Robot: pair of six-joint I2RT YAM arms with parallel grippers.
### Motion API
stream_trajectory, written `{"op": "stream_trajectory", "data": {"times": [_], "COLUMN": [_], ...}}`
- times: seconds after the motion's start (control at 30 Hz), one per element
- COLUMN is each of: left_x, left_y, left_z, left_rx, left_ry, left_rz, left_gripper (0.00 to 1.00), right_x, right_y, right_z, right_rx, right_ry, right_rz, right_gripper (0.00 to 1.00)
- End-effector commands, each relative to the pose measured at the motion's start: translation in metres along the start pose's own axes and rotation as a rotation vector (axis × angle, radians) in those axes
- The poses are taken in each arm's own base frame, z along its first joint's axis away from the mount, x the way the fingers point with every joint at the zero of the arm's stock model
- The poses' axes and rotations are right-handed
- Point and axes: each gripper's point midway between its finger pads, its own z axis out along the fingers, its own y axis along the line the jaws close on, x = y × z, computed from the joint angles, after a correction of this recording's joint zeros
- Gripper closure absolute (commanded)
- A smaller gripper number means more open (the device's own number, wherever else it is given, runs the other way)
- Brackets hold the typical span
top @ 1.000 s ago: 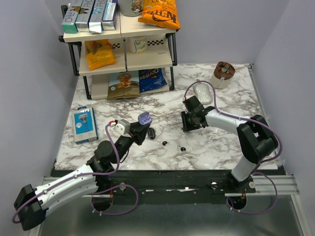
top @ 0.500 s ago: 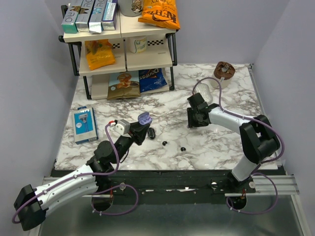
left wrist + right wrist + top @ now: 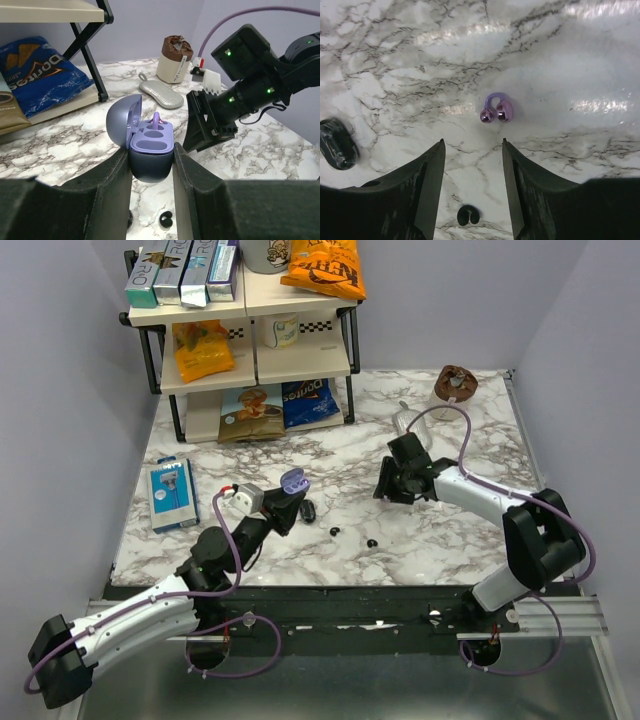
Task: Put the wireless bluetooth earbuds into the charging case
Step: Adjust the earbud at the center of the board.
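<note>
Top view: the left gripper [image 3: 287, 498] is clamped on the open charging case [image 3: 292, 480], held over the table [image 3: 470, 530] left of centre, toward the near edge. The right gripper [image 3: 388, 483] hangs near the table's middle, well apart from the case. Two black buds [image 3: 334, 531] lie between them, nearer the near edge. Left wrist view: the fingers press the case's two sides with the lid tipped back to the left. A purple piece [image 3: 156, 119] stands in one recess, and at least one recess looks empty. Right wrist view: the jaws stand wide and empty. A purple earbud [image 3: 496, 110], judged by its matching colour to belong to this case, lies on the table just beyond the fingertips. Only this view shows it; the top view does not resolve it or the seated piece. Hazards: the small, glossy, rounded earbud may squirt out as the jaws close. Pressing it in off-centre may tilt the side-held case.
</note>
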Motion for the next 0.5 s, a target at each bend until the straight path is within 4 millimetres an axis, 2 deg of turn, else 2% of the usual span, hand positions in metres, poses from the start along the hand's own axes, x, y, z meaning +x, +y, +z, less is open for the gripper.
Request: {"op": "stream_trajectory", "data": {"times": [0.0, 0.23, 0.47], "left_x": [-0.007, -0.008, -0.009], "left_y": [-0.002, -0.001, -0.002], "left_z": [0.000, -0.002, -0.003], "left_rx": [0.003, 0.002, 0.005], "left_ry": [-0.034, -0.042, -0.043], "left_rz": [-0.019, -0.027, -0.025], "left_gripper": [1.00, 1.00, 1.00], "right_x": [0.017, 0.013, 0.007], "right_y": [0.002, 0.002, -0.011], "right_z": [0.016, 0.030, 0.040], "right_rx": [0.011, 0.048, 0.114], "right_ry": [0.045, 0.048, 0.029], "right_rz": [0.212, 0.253, 0.164], "right_gripper": [0.41, 0.41, 0.44]}}
